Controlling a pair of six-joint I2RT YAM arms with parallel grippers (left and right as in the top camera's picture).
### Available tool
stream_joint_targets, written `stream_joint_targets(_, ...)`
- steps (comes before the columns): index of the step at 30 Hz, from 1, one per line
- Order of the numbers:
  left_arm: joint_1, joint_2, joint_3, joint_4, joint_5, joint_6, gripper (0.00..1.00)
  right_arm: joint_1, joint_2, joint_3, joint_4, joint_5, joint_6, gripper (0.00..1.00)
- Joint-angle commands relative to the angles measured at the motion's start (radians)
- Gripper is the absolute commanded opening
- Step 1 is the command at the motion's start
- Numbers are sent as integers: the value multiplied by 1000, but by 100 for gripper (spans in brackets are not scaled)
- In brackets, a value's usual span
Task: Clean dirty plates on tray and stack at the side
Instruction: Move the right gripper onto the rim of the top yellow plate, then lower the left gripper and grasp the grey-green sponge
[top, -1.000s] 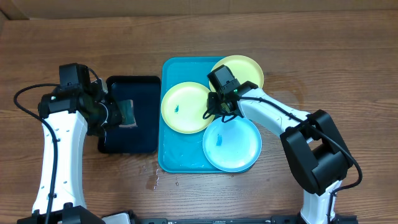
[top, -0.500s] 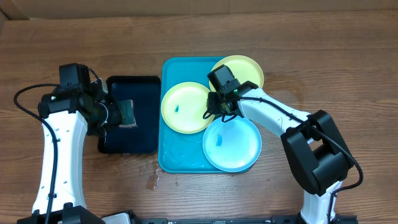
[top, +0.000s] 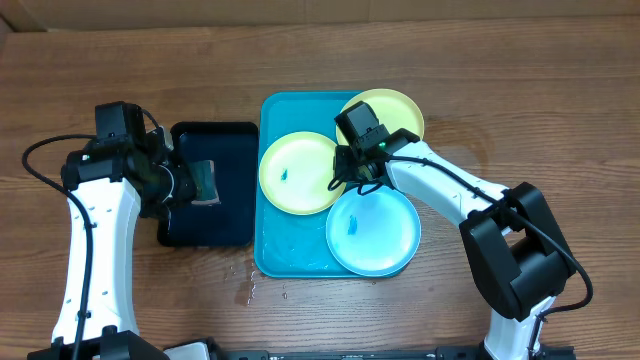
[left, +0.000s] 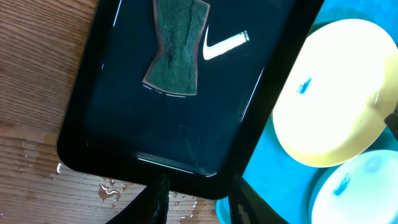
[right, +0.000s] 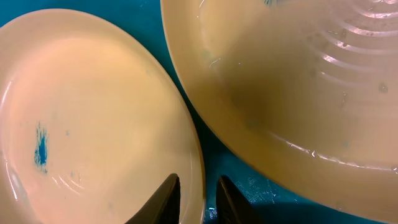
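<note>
Right wrist camera, close in: the right gripper (right: 198, 186) shows only two dark fingertips (right: 166, 202) at the frame's 6 o'clock edge. They are parted a little and set astride the rim of a yellow plate (right: 99, 124), one tip over the plate, the other over the tray (right: 217, 158). A thin gap shows beside the rim, and no pinch is visible. A blue smear (right: 40, 146) marks that plate at 9 o'clock. A second plate (right: 298, 87), wet and cut off at 1 o'clock, fills the rest; the warm tint hides its true colour.

Overhead camera adds the layout. The gripper sits at the yellow plate's 3 o'clock rim, mid-tray, with its fingers hidden under the wrist. A second yellow plate (top: 402, 106) hangs over the tray's 1 o'clock corner, partly under the arm. A blue plate (top: 375, 232), smeared too, overhangs at 5 o'clock.

Left wrist camera: the left gripper (left: 198, 180) has its fingers (left: 158, 199) partly open and empty above the near rim of the black tray (left: 93, 112). They are well apart from the sponge (left: 177, 46) lying in it at 12 o'clock. From overhead the sponge seems to sit right at the gripper, whose fingers are hard to make out. The black tray lies just beside the tray at 9 o'clock. Droplets (left: 109, 190) dot the table (left: 37, 62).
</note>
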Motion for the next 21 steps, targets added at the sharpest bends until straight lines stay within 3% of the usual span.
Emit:
stream_joint_targets(1,-8,0,-10,0,-2,-14,33,-2,-29,10,3,10,-3,22)
stream_joint_targets(15,-8,0,-10,-2,-3,-14,33,-1,-24,5,-19,10,-3,20)
stream_joint_targets(21,-8,0,-10,-4,-3,-14,33,-2,-13,5,-13,8,-3,12)
